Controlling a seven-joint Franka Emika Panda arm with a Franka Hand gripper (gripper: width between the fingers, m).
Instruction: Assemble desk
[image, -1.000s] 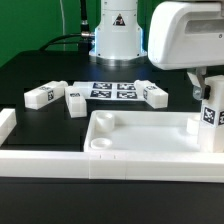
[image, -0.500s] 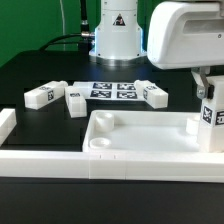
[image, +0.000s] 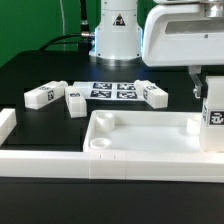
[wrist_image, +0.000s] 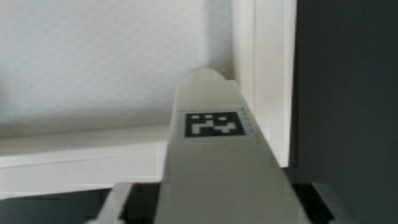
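The desk's white tray-like tabletop (image: 140, 135) lies at the front of the table. At its corner on the exterior view's right, my gripper (image: 210, 92) is shut on a white tagged leg (image: 213, 120) and holds it upright. In the wrist view the leg (wrist_image: 217, 150) runs out from between my fingers (wrist_image: 128, 205), and its far end sits against the tabletop's rim (wrist_image: 267, 60). The corner socket under it is hidden. Three loose legs lie behind on the black table: two (image: 45, 94) (image: 74, 100) on the exterior view's left, one (image: 155, 94) toward its right.
The marker board (image: 113, 90) lies flat between the loose legs, in front of the arm's base (image: 118, 30). White border bars run along the front (image: 40, 162) and the exterior view's left (image: 8, 125) of the work area.
My gripper and the held leg have stayed at the tabletop's corner. The loose legs and the tabletop have not moved.
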